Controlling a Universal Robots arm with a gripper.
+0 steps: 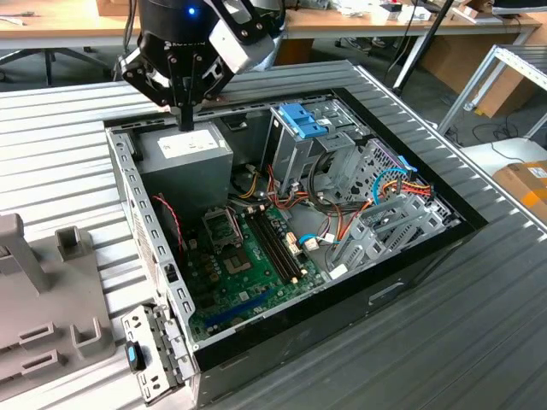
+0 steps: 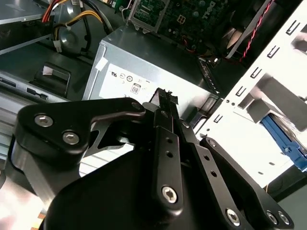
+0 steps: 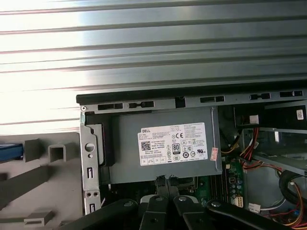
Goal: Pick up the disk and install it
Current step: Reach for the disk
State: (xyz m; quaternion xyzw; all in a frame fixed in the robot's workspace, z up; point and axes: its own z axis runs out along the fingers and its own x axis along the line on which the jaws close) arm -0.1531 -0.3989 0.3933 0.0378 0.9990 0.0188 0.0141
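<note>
Exterior view gives us the fingers (image 1: 185, 107) pressed together with nothing between them, hanging just above the power-supply box (image 1: 184, 149) inside the open computer case (image 1: 359, 312) on the desk (image 1: 60, 145). In the first wrist view we make out the disk (image 3: 9, 152) as a blue edge on the grey fixture (image 3: 43, 191) outside the case wall, well apart from the fingers.

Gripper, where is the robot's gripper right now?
In the exterior view the gripper hangs over the grey power-supply box inside the open computer case, to the exterior view's left of the blue latch.
</note>
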